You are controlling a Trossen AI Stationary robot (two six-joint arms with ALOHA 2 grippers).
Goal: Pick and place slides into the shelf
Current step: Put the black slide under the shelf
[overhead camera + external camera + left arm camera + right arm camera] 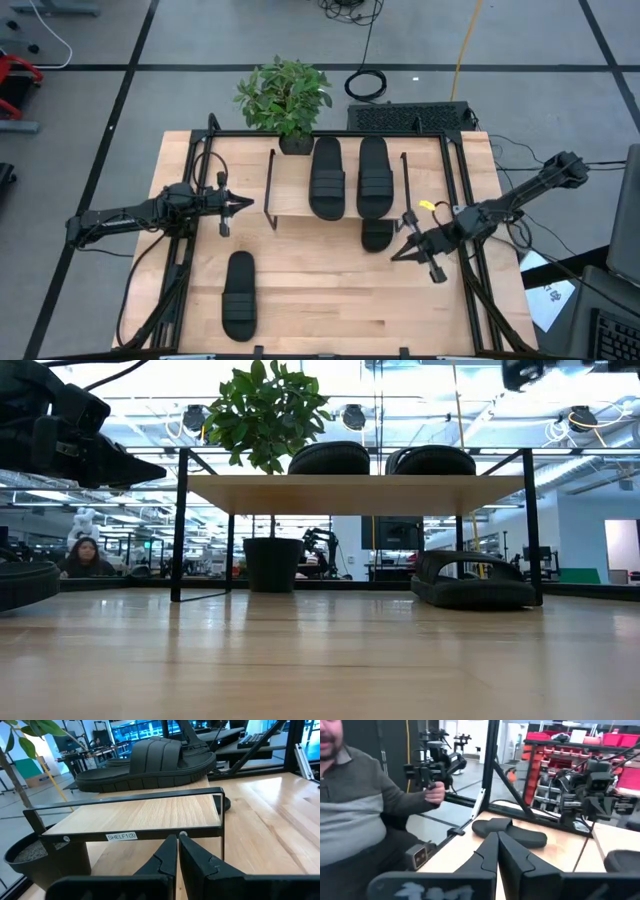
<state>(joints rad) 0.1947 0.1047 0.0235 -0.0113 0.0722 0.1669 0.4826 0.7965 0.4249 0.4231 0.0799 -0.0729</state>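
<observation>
High view: two slides (345, 177) lie on the shelf (290, 185), a third (377, 235) at its near right edge, a fourth (239, 294) alone on open bench (330, 300) near left. Left gripper (246, 205) hovers beside the shelf's left edge, jaws closed; right gripper (399, 254) near the third slide, jaws closed, empty. Low view: open room under the shelf's left half.

potted plant (285, 98) at table (330, 290) far edge | keyboard (410, 117) beside it

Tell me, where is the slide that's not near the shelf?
From above, the lone slide lies on the table's front left, below the left gripper.
</observation>
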